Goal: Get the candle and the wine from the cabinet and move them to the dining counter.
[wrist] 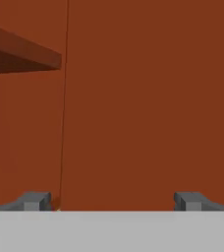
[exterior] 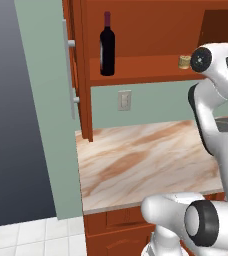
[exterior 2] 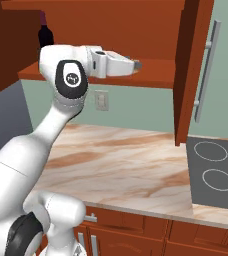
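**Operator:** Left base view gives me the whole picture, so I start with the biggest thing; the cabinet (exterior: 151, 35) hangs open over the wall counter (exterior: 141, 160), its door (exterior: 78, 75) swung out to the left with the long silver handle (exterior: 68, 70) on its edge; the floor of the cabinet carries both things I am after.

**Observer:** So nothing has reached the dining counter?

**Operator:** Nothing, by my reading; the dining counter is not in front of me at all, only this marble top with the stovetop (exterior 2: 213, 172) at its right end in the right base view; the wine (exterior: 107, 46) stands upright near the left end of the cabinet floor; the candle (exterior: 184, 62) sits well apart from it toward the right, just beside my arm's upper joint.

**Observer:** And the gripper?

**Operator:** The gripper (wrist: 112, 202) is spread wide with nothing between its tips in the hand view; it looks straight at the cabinet's bare right side, an inner shelf (wrist: 20, 54) at upper left; in the right base view the hand (exterior 2: 113, 64) reaches in level with the cabinet floor.

**Observer:** What remains?

**Operator:** All of it, I judge; first pick not yet made; then the carry to the dining counter, and the same again for the second item.
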{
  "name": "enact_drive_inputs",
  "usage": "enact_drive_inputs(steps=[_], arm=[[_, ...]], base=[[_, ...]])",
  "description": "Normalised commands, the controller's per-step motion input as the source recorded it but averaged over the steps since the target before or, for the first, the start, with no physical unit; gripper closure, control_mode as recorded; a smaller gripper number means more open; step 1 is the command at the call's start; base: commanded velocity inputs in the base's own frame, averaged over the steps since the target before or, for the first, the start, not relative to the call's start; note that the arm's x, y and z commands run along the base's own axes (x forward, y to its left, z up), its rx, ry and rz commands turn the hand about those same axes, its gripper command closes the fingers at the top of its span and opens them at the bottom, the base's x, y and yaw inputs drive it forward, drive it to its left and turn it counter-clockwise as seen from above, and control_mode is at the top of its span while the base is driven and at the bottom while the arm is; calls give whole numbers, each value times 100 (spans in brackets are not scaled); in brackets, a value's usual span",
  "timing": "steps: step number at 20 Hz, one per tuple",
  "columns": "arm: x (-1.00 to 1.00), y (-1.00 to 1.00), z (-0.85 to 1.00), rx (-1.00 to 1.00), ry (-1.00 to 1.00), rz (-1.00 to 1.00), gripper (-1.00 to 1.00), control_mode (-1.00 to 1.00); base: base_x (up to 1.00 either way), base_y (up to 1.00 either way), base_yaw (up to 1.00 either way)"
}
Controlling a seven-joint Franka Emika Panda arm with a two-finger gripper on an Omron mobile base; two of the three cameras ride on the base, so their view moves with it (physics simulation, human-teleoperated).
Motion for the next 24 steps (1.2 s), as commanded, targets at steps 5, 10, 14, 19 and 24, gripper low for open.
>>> enact_drive_inputs(steps=[5, 10, 14, 19, 24], arm=[[-22, 62, 2, 12, 16, 33, -100, -100], [-7, 51, 0, 16, 3, 30, -100, -100], [0, 32, 0, 20, 0, 30, -100, -100], [0, 23, -13, 22, 0, 29, -100, -100], [6, 2, -17, 8, 0, 24, -100, -100]], base=[[0, 0, 0], [0, 0, 0], [0, 0, 0], [0, 0, 0], [0, 0, 0]])
